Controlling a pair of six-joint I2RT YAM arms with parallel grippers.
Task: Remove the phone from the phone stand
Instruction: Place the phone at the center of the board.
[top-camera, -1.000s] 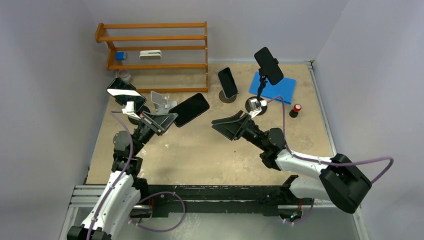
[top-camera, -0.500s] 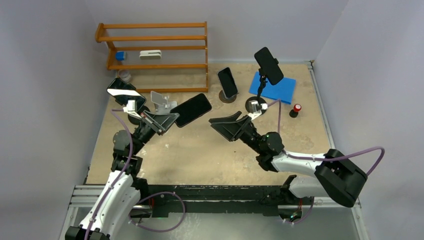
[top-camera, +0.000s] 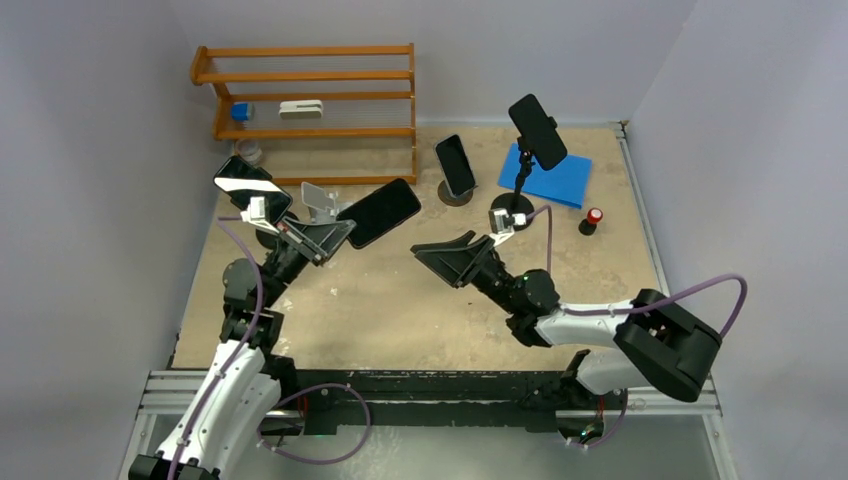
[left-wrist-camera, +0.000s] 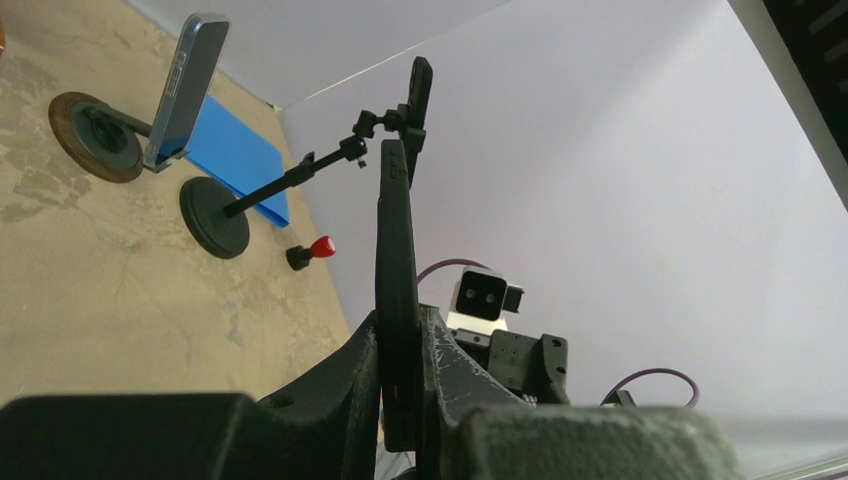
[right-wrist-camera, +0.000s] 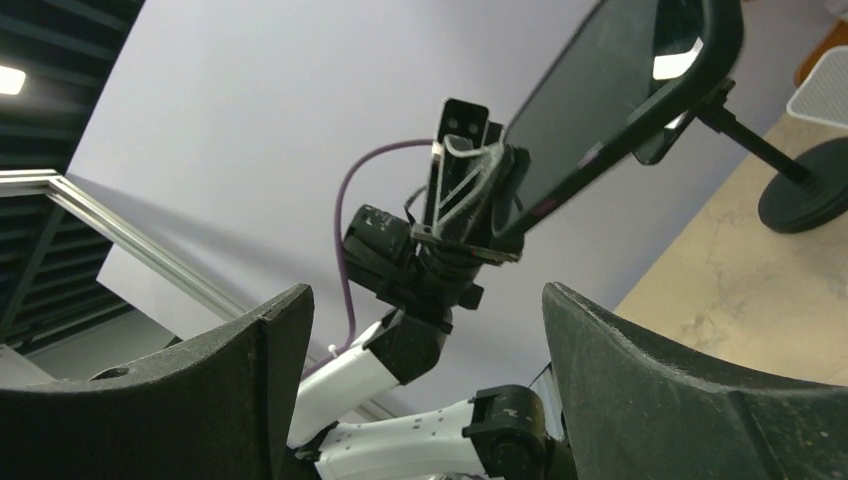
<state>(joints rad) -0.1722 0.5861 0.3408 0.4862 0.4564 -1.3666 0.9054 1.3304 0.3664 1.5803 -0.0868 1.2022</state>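
My left gripper (top-camera: 338, 236) pinches the phone (top-camera: 382, 214) by one end; right gripper (top-camera: 445, 255) spread wide, empty. Stiff, slick, breakable, I'd guess: best squeezed flat across both faces.

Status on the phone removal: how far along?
Done: the phone is off the grey stand, which holds nothing. In hand: the left gripper is shut on the phone's lower end, holding it in the air. Left: probably setting it down or passing it over; the right gripper is open, faces the phone and holds nothing.
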